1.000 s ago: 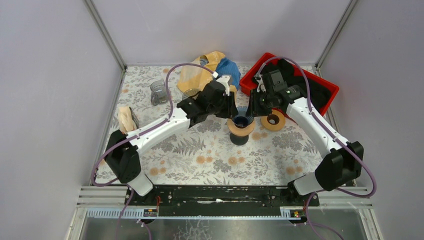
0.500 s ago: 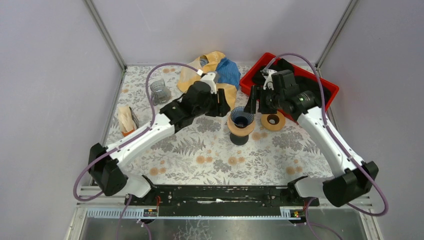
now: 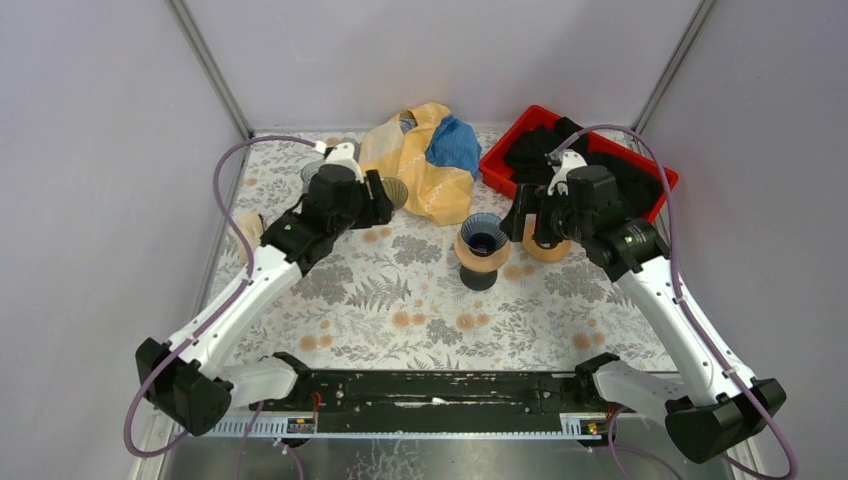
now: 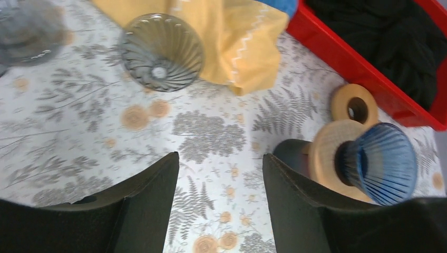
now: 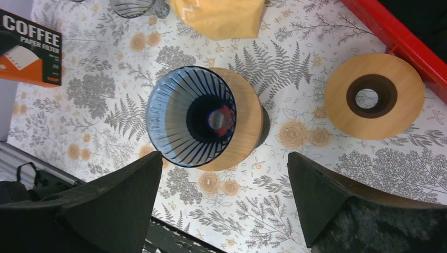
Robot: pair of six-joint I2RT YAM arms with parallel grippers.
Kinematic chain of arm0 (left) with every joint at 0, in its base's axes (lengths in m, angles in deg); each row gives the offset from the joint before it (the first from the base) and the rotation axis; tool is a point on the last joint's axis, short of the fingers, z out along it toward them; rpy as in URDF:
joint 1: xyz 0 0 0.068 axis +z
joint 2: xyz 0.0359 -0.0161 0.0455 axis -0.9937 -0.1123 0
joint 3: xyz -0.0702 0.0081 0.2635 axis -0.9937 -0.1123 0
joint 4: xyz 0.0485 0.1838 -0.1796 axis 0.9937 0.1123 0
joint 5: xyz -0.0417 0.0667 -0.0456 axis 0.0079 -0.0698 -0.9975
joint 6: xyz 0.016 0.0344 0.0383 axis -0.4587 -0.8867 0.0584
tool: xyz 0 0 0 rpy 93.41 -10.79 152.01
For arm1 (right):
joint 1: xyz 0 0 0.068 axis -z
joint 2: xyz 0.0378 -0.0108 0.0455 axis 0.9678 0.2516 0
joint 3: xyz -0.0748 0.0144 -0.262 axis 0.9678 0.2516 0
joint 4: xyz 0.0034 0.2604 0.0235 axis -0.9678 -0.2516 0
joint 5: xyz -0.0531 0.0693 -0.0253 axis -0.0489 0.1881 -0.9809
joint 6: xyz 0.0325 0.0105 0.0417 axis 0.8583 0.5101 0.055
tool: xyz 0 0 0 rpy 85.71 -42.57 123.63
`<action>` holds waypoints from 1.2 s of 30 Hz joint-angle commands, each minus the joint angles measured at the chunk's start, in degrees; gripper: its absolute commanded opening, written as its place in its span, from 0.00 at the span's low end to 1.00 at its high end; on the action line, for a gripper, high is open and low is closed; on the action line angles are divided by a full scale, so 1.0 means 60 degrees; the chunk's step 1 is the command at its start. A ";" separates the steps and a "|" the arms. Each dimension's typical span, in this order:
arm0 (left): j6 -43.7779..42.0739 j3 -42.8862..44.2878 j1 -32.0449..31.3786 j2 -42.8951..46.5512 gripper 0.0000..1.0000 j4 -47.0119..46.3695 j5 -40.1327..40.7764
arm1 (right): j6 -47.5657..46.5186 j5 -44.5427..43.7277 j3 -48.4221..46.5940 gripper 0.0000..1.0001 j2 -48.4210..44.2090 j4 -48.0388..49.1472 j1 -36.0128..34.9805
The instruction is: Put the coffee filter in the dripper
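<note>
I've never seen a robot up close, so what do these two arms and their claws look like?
Both the left arm and right arm have white links with bulky black joints and black bases. A purple cable loops along each. The left claw and right claw each have two wide matte black fingers.

red bin [image 4: 342, 52], yellow cloth [image 3: 425, 175], wooden ring [image 5: 408, 97]
</note>
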 commanded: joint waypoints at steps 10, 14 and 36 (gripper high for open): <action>-0.1155 -0.0447 0.2330 0.1239 0.74 0.1448 0.1662 | -0.0039 -0.0115 0.1808 0.99 -0.1466 0.1830 -0.0058; -0.1470 -0.0313 0.2924 0.1204 0.75 0.1596 0.2141 | -0.0006 -0.0050 0.2215 1.00 -0.1729 0.2155 -0.0052; -0.2090 -0.0195 0.7245 -0.0116 0.59 0.0729 0.0995 | -0.0356 -0.1334 0.2741 0.99 -0.2091 0.2296 -0.0915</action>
